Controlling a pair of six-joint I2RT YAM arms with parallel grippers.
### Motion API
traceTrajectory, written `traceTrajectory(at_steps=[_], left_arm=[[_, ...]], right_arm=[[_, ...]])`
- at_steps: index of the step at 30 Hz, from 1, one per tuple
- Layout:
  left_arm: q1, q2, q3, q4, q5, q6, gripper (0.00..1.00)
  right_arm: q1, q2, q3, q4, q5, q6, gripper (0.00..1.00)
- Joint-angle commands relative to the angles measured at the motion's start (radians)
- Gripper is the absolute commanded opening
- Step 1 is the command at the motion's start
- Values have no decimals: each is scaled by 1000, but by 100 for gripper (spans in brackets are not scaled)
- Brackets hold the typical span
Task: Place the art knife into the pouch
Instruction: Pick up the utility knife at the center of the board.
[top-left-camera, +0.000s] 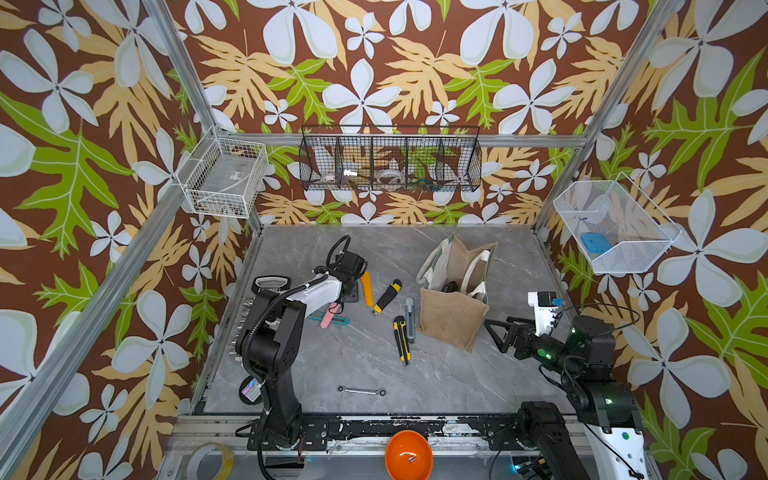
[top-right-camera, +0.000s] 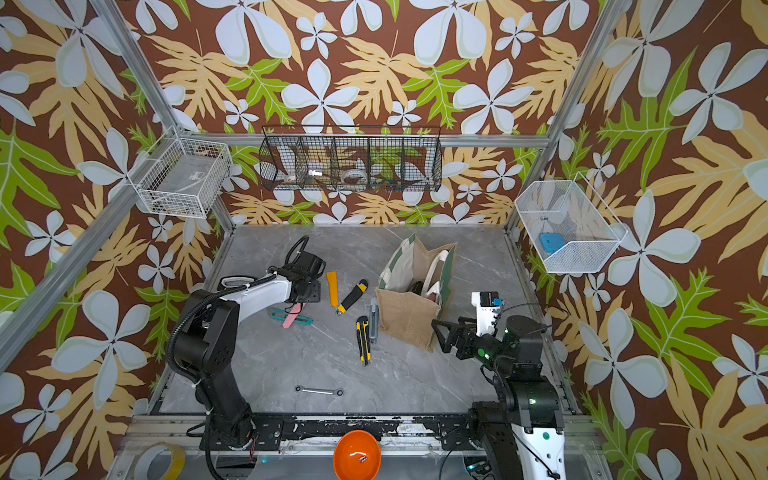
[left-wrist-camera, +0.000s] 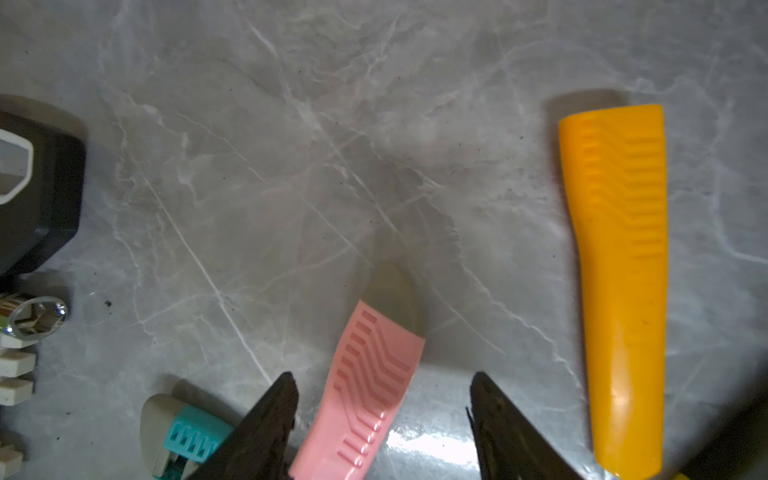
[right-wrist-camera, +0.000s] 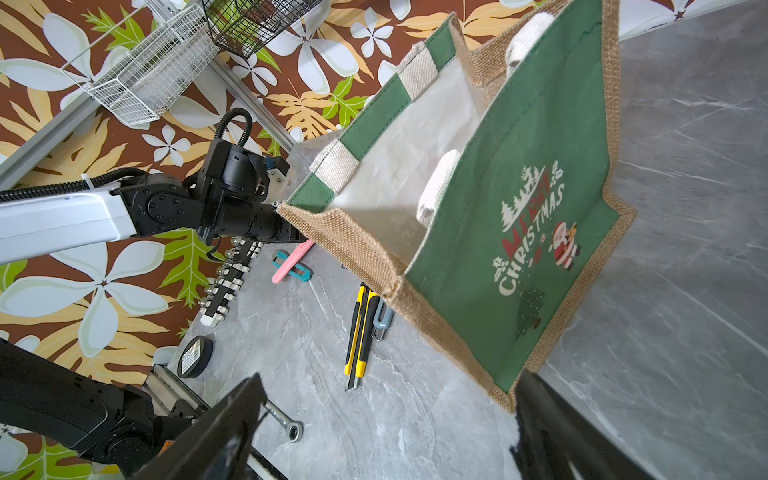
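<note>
A slim pink art knife (left-wrist-camera: 365, 386) lies on the grey table, crossing a teal cutter (left-wrist-camera: 187, 432). My left gripper (left-wrist-camera: 382, 376) is low over it and open, one finger on each side of the pink handle, neither touching it. In both top views the pink knife (top-left-camera: 328, 318) (top-right-camera: 291, 316) shows just under the left wrist. The pouch (top-left-camera: 453, 316) (right-wrist-camera: 519, 208), a jute tote with a green Christmas panel, stands open at the right. Beside its near corner my right gripper (right-wrist-camera: 388, 376) (top-left-camera: 494, 336) is open and empty.
Between the left gripper and the pouch lie a yellow knife (top-left-camera: 366, 289), a stubby black-and-yellow knife (top-left-camera: 388, 295), a grey cutter (top-left-camera: 410, 316) and a long black-and-yellow cutter (top-left-camera: 401, 338). A wrench (top-left-camera: 361, 390) lies near the front. A socket rail (right-wrist-camera: 226, 278) runs along the left edge.
</note>
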Motion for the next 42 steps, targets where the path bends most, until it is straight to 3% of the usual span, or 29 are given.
traceTrajectory(at_steps=[1,11,25,42], left_arm=[[7,8,-1,14,4,5,66],[24,56,-5,37,44,5,59],[29,98,-2,49,68,10,37],[29,67,-16,88,120,-8,26]], right_arm=[[1,-3,-9,11,-2,-2,94],[0,1,-19,28,8,11,93],[0,11,-35,36,59,21,93],[1,16,-35,27,94,18,92]])
